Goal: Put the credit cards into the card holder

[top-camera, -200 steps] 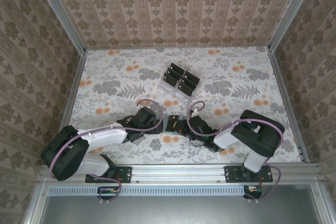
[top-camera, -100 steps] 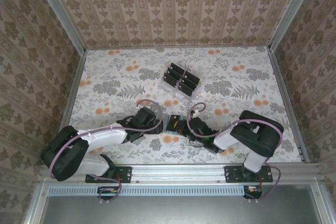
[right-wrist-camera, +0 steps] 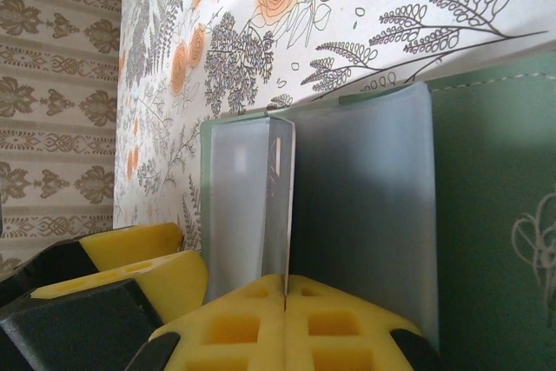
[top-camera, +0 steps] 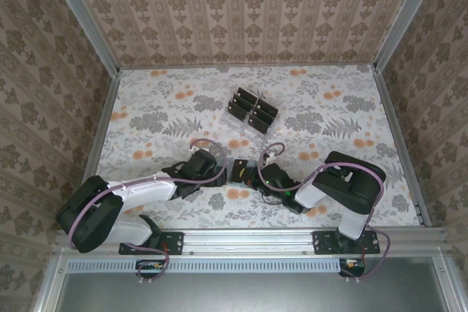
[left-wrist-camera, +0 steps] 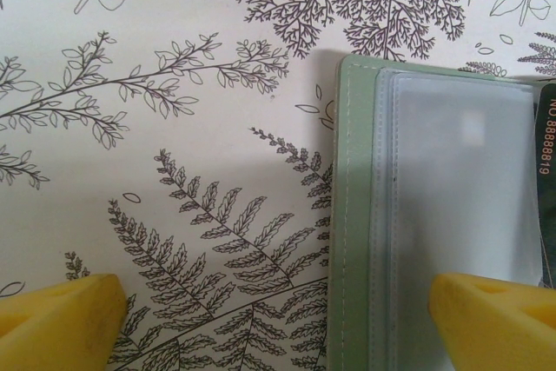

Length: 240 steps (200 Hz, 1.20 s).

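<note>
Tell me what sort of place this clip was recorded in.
Most likely a purpose-built robot test cell, not a home: wallpapered panels boxed in by aluminium framing, a floral-covered table, and the left arm and right arm bolted to a metal rail at its near edge.

Free table (top-camera: 146,115) either side, rack (top-camera: 251,112) beyond, left gripper (left-wrist-camera: 278,319) and right gripper (right-wrist-camera: 285,297) flanking card holder (left-wrist-camera: 352,215)

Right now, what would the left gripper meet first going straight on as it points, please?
One jaw of the left gripper would probably land on the card holder, the other on the flowered table; depth unclear.
</note>
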Available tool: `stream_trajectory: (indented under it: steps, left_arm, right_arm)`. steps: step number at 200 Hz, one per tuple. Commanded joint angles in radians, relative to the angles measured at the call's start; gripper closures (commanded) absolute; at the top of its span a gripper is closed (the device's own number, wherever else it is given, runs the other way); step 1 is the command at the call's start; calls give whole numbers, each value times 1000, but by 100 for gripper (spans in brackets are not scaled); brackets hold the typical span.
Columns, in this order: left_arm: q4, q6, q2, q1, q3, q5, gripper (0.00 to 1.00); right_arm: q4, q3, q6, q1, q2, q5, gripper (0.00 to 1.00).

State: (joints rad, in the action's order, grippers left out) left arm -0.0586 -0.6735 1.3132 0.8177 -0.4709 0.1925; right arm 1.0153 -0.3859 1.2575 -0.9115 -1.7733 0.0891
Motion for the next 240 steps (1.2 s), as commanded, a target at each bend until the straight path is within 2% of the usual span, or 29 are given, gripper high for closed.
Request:
stream_trajectory:
  steps: [1,129,240]
  left_arm:
    - [-64,-25,12,3,37,-19,0]
    - [-66,-24,8,2,38,-18,0]
    - [-66,-27,4,2,46,-16,0]
  right_arm:
    - [-33,23,3,-10,-6,-16,100]
    - [-70,33,27,-21,7,-30,100]
    - [-22,-8,45,-22,-67,-64,100]
